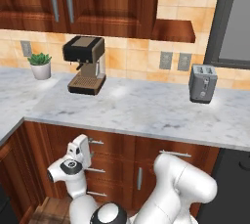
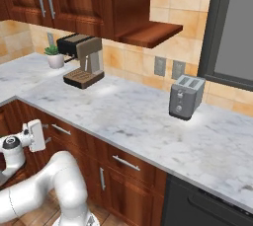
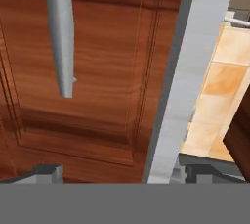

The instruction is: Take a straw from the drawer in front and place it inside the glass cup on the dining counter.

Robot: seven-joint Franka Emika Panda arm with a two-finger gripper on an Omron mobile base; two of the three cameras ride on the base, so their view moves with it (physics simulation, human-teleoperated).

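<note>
The pincer point(image 1: 89, 153), jaws wide apart and holding nothing, faces the drawer point(image 1: 105, 145) front beneath the marble surface's point(image 1: 146, 108) front edge.

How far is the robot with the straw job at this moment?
Done: nothing yet; the drawer under the marble worktop looks closed. In hand: the gripper is open, holds nothing, and sits close in front of the drawer front, near its silver bar handle. Left: pull the drawer open, take a straw, carry it to the glass cup and place it inside.
</note>
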